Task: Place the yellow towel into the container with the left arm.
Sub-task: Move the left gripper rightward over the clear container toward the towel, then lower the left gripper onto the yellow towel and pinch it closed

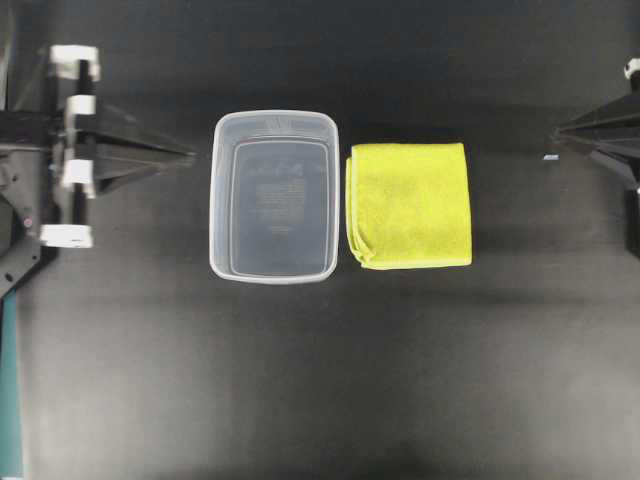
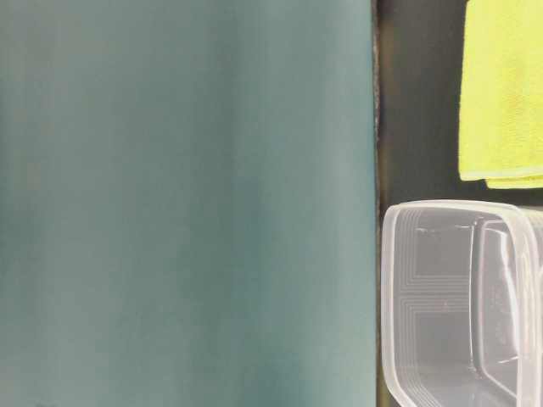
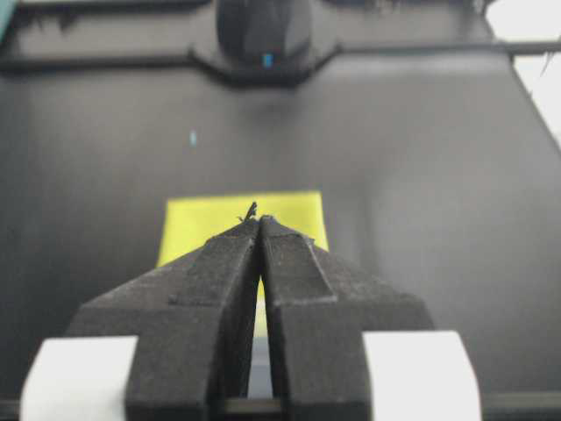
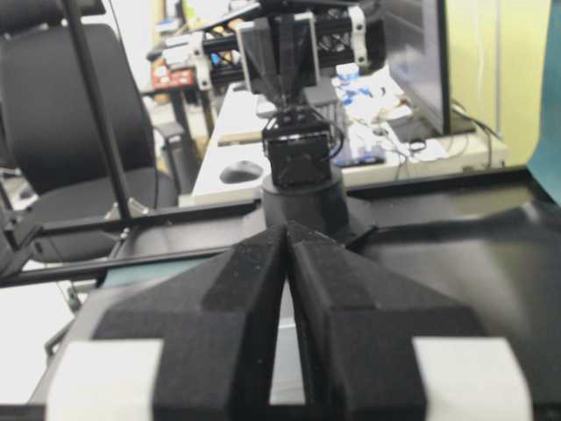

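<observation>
Seen from overhead, the clear plastic rectangular container [image 1: 274, 196] sits near the middle of the black table [image 1: 320, 380]. The folded yellow microfibre towel [image 1: 409, 204] lies just beside it at 3 o'clock. The left hand [image 1: 188, 154] is at the container's 9 o'clock, apart from it; the right hand [image 1: 556, 135] is at the towel's 3 o'clock, apart.

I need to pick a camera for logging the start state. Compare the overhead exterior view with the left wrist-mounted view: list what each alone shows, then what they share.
Only the overhead view shows the clear rectangular plastic container, empty, lying just left of the towel, and the right pincer at the right edge.

Only the left wrist view shows the opposite arm's black base at the far side of the table, and that the left pincer's jaws are pressed together.

Both show the folded bright yellow microfibre towel, the left pincer, shut and empty, and the black tabletop.
</observation>
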Motion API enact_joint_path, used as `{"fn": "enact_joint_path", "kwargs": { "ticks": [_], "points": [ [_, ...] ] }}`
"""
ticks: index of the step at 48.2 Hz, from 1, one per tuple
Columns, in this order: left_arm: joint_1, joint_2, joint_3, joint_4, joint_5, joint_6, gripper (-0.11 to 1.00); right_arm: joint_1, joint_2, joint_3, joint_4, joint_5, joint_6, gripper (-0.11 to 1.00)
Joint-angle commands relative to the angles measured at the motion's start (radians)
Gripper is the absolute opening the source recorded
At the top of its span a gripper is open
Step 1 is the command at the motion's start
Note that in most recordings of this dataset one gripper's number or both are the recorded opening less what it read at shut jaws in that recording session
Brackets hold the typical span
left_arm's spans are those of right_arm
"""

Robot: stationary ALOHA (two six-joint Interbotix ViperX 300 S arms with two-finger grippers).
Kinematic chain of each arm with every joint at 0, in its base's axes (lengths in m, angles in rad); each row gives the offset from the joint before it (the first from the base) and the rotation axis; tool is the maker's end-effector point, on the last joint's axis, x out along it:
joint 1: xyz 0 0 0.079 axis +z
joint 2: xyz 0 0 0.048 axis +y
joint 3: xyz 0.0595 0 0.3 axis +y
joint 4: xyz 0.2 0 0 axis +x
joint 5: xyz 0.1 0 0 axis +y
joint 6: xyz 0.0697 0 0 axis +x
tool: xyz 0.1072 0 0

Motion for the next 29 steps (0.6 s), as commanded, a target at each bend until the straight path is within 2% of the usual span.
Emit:
{"fn": "enact_joint_path", "kwargs": {
  "ticks": [1,4,12,16,21,29],
  "points": [
    [0.000,0.066,-0.097,0.005,0.074,0.002,0.01,-0.011,0.005,-0.020,0.005,0.009,0.005,0.06],
    [0.000,0.120,-0.141,0.003,0.104,0.000,0.01,-0.011,0.005,-0.020,0.005,0.018,0.005,0.16],
    [-0.005,0.238,-0.225,0.003,0.138,0.000,0.01,-0.023,0.002,-0.020,0.005,0.029,0.005,0.65],
    [0.003,0.302,-0.281,0.003,0.173,-0.002,0.06,-0.025,-0.003,-0.020,0.005,0.029,0.005,0.81],
    [0.008,0.393,-0.356,0.003,0.232,-0.003,0.25,-0.031,-0.020,-0.020,0.005,0.029,0.005,0.81],
    [0.006,0.572,-0.511,0.005,0.368,0.002,0.73,-0.035,-0.046,-0.021,0.005,0.026,0.002,0.79]
  ]
}}
